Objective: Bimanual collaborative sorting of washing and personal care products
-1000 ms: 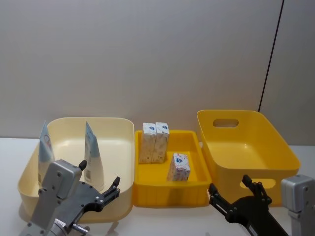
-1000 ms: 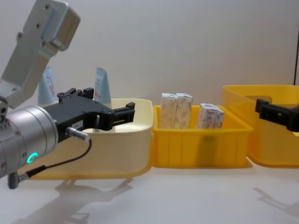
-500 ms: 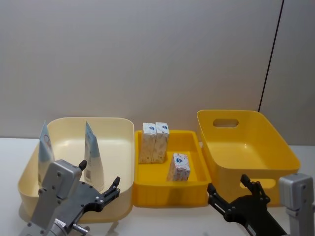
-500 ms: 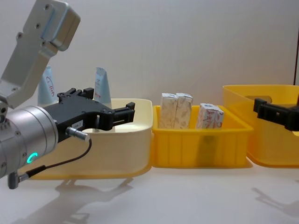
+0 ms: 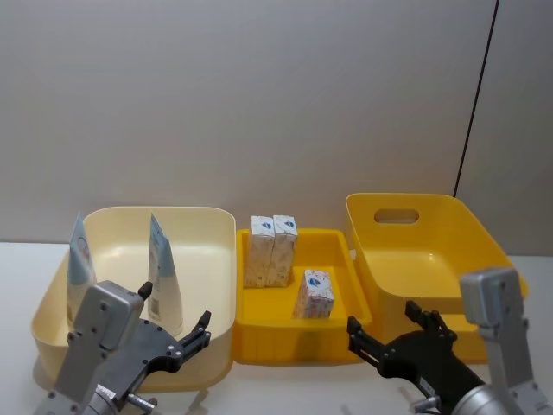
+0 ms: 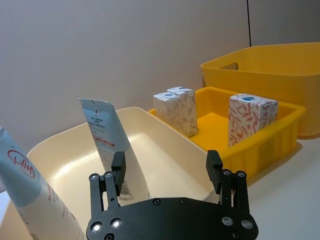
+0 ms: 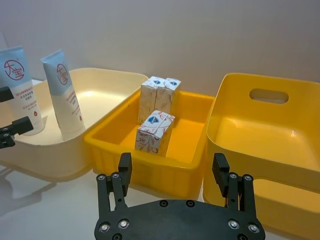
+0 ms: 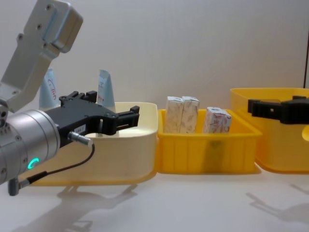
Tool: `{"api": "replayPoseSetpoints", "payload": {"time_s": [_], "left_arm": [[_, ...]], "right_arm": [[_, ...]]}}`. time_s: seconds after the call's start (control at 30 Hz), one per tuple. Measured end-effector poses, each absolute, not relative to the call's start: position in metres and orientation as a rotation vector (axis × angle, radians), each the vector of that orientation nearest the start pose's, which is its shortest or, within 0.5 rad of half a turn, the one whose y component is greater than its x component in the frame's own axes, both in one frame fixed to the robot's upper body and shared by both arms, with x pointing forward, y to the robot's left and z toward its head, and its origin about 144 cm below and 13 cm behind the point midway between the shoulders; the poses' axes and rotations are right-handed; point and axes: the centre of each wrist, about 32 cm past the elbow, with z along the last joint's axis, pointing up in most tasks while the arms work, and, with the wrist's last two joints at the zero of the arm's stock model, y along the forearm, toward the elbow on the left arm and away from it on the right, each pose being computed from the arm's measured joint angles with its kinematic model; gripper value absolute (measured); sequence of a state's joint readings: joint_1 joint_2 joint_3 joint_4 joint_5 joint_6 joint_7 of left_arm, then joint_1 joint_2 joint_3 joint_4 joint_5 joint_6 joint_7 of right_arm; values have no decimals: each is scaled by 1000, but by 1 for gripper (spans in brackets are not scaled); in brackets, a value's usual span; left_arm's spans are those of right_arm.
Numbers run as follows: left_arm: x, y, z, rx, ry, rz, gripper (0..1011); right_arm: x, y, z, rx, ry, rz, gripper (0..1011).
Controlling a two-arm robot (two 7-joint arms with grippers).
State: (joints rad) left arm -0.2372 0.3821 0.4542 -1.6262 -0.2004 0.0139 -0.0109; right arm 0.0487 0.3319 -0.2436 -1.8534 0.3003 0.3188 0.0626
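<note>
left gripper (image 6: 166,167): you have it low on the left, in front of the near wall of the cream tub (image 5: 147,210). Fingers spread apart, holding nothing. In the chest view it sits at about rim height of that tub, fingers pointing toward the middle.
right gripper (image 7: 171,165): low on the right, in front of the spot where the yellow tray (image 5: 294,341) meets the big yellow tub (image 5: 432,259). Fingers spread apart, holding nothing. In the chest view it sits in front of the big tub at about rim height.
left tube (image 5: 79,259): inside the cream tub against its left wall, upright, crimped end up, red round logo showing.
second tube (image 5: 162,270): same tub, near its middle, upright, well apart from the left tube.
left rear carton (image 5: 260,251): upright at the back of the yellow tray.
right rear carton (image 5: 284,249): touching the left rear carton, side by side with it.
third carton (image 5: 314,294): same tray, nearer to you and further right, apart from the other two, tilted slightly.
layout: you see cream tub, yellow tray, big yellow tub in a row on the white table (image 8: 193,203), left to right, sides close together.
</note>
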Motion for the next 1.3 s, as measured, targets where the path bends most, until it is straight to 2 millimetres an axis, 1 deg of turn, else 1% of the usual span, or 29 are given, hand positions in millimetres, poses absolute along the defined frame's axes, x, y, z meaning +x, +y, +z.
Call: {"api": "replayPoseSetpoints", "payload": {"time_s": [0.07, 0.27, 0.43, 0.63, 1.0, 1.3], "left_arm": [[492, 198, 1204, 61, -268, 1124, 1003], [492, 198, 1204, 61, -268, 1124, 1003], [492, 198, 1204, 61, -268, 1124, 1003], [492, 198, 1204, 61, -268, 1124, 1003], [492, 198, 1204, 61, -268, 1124, 1003], [492, 198, 1204, 61, -268, 1124, 1003]], "right_arm": [[452, -221, 1235, -110, 32, -1196, 1001], [463, -213, 1259, -186, 110, -1218, 1001], [472, -205, 1273, -219, 144, -1237, 1001], [485, -195, 1285, -252, 177, -1253, 1001], [501, -178, 1297, -299, 222, -1257, 1001], [508, -168, 1300, -324, 251, -1262, 1001]]}}
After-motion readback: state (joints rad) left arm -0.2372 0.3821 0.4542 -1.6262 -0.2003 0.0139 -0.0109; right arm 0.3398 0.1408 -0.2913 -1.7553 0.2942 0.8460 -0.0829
